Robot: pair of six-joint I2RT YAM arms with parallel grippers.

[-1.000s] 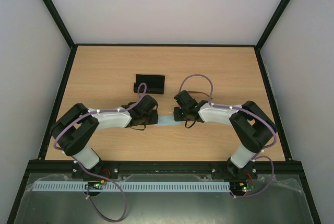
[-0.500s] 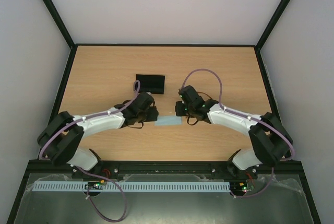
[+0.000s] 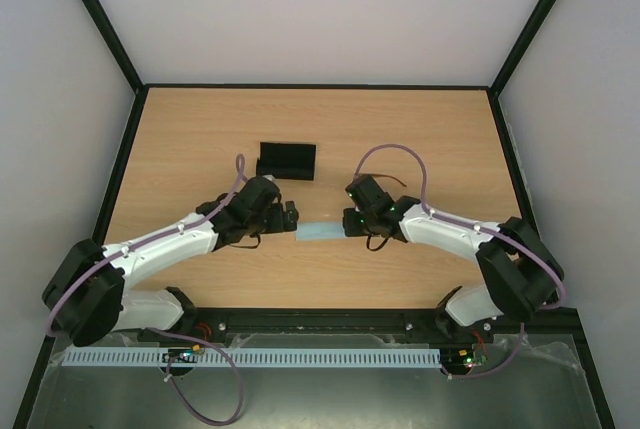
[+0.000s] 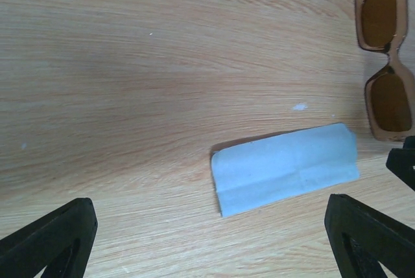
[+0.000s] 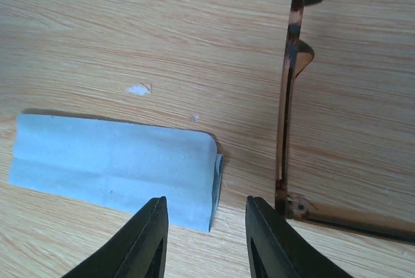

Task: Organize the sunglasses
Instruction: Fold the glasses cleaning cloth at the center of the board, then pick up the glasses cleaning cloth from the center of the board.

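The left tool (image 4: 209, 229) hangs with its fingers spread wide above a folded light blue cloth (image 4: 285, 168) on the wooden tabletop (image 4: 130, 64). Just right of the cloth lie the brown-framed sunglasses (image 4: 387, 57). The right tool (image 5: 204, 239), slightly spread and gripping nothing, sits just beside their frame.

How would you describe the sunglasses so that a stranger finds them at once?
On the wooden table, find the folded light blue cloth near the middle. The sunglasses lie just right of it: translucent brown frame, square brown lenses, unlike the black case farther back.
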